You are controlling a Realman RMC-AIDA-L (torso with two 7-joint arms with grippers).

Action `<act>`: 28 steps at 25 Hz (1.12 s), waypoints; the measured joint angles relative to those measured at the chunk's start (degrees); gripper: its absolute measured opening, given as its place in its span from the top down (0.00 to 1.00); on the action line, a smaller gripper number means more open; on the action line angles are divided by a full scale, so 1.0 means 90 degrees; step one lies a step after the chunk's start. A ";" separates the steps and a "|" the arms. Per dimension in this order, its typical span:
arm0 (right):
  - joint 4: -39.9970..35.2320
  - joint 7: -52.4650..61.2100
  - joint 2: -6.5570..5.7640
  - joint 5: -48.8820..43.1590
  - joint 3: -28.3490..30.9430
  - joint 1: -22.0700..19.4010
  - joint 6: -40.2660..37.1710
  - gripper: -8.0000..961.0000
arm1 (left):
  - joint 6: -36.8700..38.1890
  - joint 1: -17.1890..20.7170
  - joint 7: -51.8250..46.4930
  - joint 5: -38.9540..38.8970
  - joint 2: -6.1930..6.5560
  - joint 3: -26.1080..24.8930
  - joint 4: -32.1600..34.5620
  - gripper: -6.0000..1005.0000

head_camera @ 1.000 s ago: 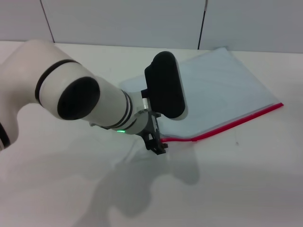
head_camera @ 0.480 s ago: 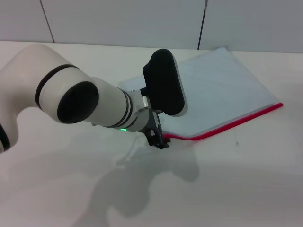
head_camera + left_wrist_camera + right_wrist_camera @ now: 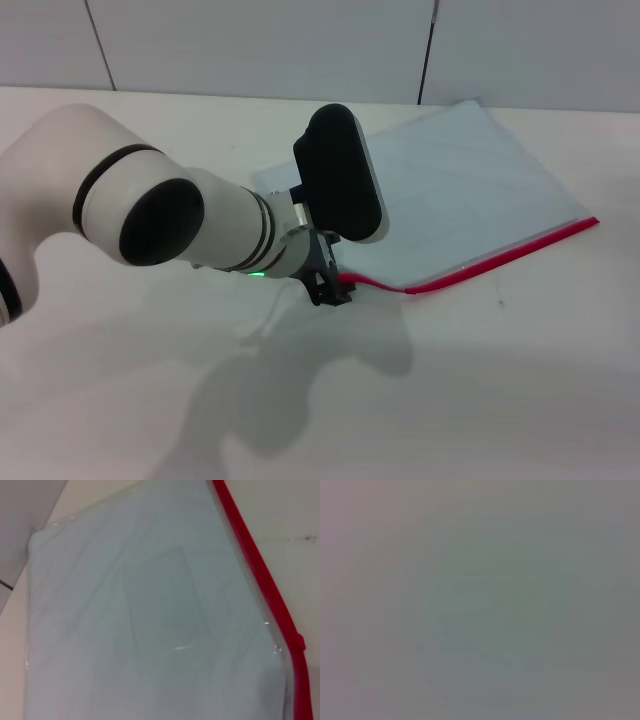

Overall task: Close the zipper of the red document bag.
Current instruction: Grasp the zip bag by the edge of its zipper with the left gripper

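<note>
Over the last second the left gripper (image 3: pixel 330 291) has moved forward, away from the robot, and the near end of the zipper (image 3: pixel 500 257) has come with it — that end now lifts in a small hump just beside the fingertips instead of lying flat. My reading is that the slider has stayed where it was on the strip, where it shows as a small red bump right of the gripper. The fingers are not clamped on it.

The red document bag (image 3: pixel 450 190) lies flat on the white table (image 3: pixel 520 400), right of the arm, its red strip along the edge nearest the robot. In the left wrist view the pouch (image 3: pixel 150 620) looks pale, translucent and lightly wrinkled.

The right gripper is not visible in any view.
</note>
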 joint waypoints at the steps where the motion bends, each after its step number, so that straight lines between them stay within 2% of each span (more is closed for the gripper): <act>1: 0.0000 0.0001 0.0000 0.0000 0.0000 0.0000 0.0000 0.45 | 0.0026 -0.0006 -0.0022 -0.0003 0.0000 0.0000 0.0014 0.34; 13: 0.0009 0.0006 0.0000 0.0000 0.0000 0.0000 0.0000 0.45 | 0.0407 0.0020 -0.0126 -0.0007 0.0002 0.0056 0.0027 0.36; 16: 0.0010 0.0007 0.0000 0.0000 0.0000 0.0000 0.0000 0.45 | 0.0558 0.0021 -0.0149 -0.0007 0.0001 0.0140 0.0080 0.55; 21: 0.0009 0.0008 0.0000 0.0000 0.0000 0.0000 0.0000 0.45 | 0.0786 0.0018 -0.0231 -0.0007 -0.0007 0.0229 0.0172 0.71; 28: 0.0013 0.0008 0.0000 0.0000 0.0000 0.0006 0.0000 0.45 | 0.1012 0.0027 -0.0383 0.0011 -0.0008 0.0320 0.0197 0.81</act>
